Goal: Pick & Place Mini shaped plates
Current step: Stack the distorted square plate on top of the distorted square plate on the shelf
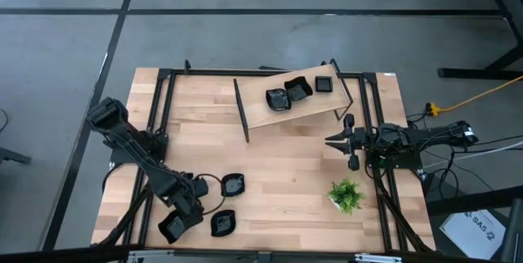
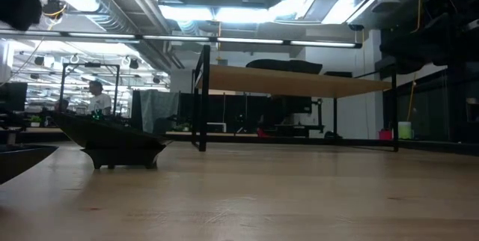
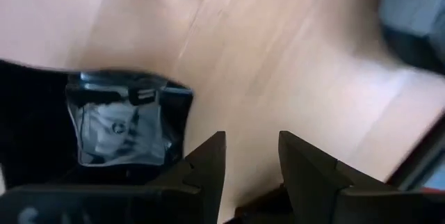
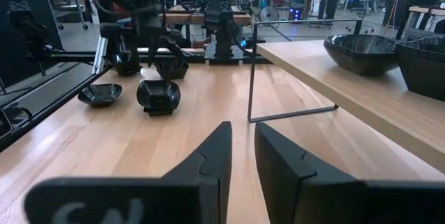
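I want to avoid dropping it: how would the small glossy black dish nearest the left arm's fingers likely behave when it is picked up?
The small glossy black dish has a shiny surface, so it may slip between the fingers. It looks stiff and thin-walled, probably light, yet possibly breakable if dropped. A similar dish stands on a narrow foot, so a push at the rim might tip it.

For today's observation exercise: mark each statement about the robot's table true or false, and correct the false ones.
1. Three black plates sit on the raised wooden shelf. True.
2. The potted plant stands on the shelf. False: it stands on the table, near the right gripper.
3. The left gripper is near the table's front edge. True.
4. The right gripper holds a plate. False: nothing is between its jaws.
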